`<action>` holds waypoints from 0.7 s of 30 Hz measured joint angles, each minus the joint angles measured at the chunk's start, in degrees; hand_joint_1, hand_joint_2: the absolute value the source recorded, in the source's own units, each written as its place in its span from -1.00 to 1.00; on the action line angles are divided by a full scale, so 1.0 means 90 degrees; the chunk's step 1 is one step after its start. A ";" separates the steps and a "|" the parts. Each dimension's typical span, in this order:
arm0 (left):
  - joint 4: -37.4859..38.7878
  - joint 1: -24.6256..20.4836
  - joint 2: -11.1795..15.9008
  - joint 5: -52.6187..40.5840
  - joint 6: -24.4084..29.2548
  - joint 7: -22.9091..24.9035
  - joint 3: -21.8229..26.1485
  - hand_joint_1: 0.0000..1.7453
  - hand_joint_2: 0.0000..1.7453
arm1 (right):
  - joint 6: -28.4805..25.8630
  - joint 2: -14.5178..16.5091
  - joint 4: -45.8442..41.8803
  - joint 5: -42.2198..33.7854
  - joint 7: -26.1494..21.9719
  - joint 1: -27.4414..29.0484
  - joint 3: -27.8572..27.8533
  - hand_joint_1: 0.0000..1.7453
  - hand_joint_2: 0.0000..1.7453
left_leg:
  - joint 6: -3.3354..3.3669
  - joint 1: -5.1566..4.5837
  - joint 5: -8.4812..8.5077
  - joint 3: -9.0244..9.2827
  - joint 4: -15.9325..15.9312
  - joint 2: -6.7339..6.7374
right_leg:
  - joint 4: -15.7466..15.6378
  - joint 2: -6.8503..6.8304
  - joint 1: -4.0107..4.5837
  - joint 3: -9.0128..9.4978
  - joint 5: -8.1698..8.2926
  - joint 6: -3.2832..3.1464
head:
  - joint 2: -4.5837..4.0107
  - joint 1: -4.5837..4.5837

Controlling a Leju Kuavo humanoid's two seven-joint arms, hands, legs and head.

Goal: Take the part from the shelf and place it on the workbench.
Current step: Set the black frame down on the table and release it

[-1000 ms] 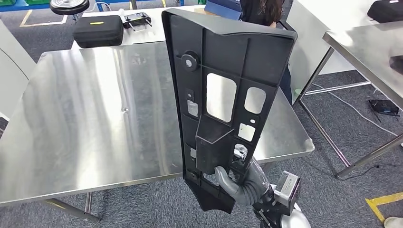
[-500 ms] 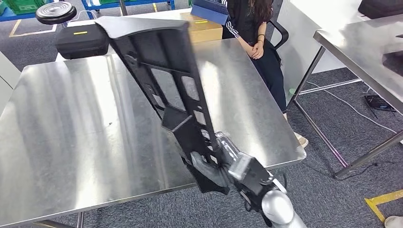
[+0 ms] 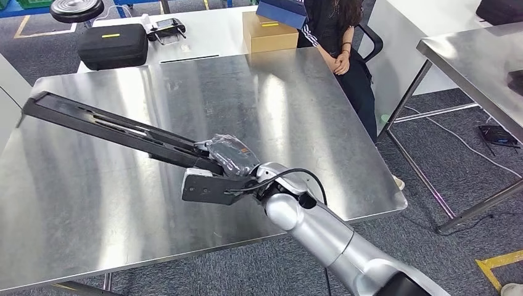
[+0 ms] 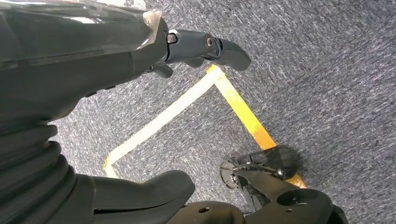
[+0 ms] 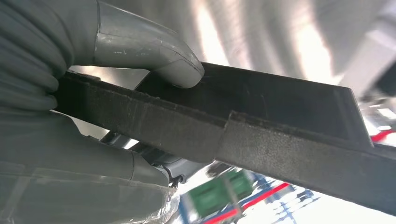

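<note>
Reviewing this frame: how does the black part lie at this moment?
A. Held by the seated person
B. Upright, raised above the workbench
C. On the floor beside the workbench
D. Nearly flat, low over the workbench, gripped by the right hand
D: the part stretches long and low across the workbench, its near end gripped by the right hand.

The part (image 3: 111,128) is stretching across the surface (image 3: 296,117) from its left edge toward the middle, where the right hand (image 3: 227,155) is holding its end. A case (image 3: 113,45) and box (image 3: 269,34) are sitting behind the far edge.
</note>
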 joint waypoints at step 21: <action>-0.0030 -0.0025 0.0001 0.0086 -0.0057 0.0100 -0.0076 -1.00 1.00 | -0.0796 0.0381 0.2758 0.2052 0.0309 -0.1192 0.1007 1.00 1.00 | 0.0007 0.0033 0.0010 0.0006 -0.0003 0.0004 | 0.0003 0.0000 0.0027 -0.0003 0.0005 0.0006 | 0.0000 0.0000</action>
